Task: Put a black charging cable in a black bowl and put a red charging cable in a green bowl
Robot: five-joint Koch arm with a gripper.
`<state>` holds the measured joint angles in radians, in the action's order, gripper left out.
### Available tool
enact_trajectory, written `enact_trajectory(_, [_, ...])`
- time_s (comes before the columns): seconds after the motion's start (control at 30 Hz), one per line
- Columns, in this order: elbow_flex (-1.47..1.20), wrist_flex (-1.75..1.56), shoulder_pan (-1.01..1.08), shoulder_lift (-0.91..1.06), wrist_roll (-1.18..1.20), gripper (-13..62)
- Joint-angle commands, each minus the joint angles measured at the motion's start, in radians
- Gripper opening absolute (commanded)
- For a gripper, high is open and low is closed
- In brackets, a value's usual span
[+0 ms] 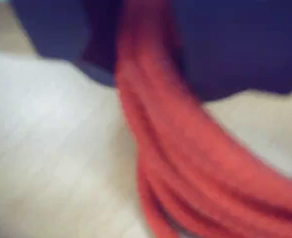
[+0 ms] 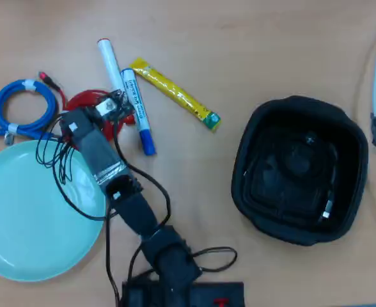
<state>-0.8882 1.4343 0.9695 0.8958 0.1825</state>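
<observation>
While two bowls (image 2: pixel 28 217) (image 2: pixel 300 169) wait, four cables (image 2: pixel 86 102) (image 2: pixel 22 105) (image 2: pixel 297 173) show.

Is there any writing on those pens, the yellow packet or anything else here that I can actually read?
None can be read.
Yellow packet: dark print along it, too small.
Blue-capped marker: dark print on its barrel, too small.
White marker: no lettering that I can make out.
Arm: pale label, blurred.
Wrist view: only the blurred red charging cable, no text.
</observation>
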Motion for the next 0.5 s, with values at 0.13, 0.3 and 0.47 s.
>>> enact_trajectory(0.13, [0.087,0.041,0.012,0.023,0.017,-6.3])
enact_trajectory(0.3, [0.198,0.146,0.018,0.055,0.017,-6.3])
enact_trajectory(0.47, [0.413,0.259,0.012,0.210,0.015,-6.4])
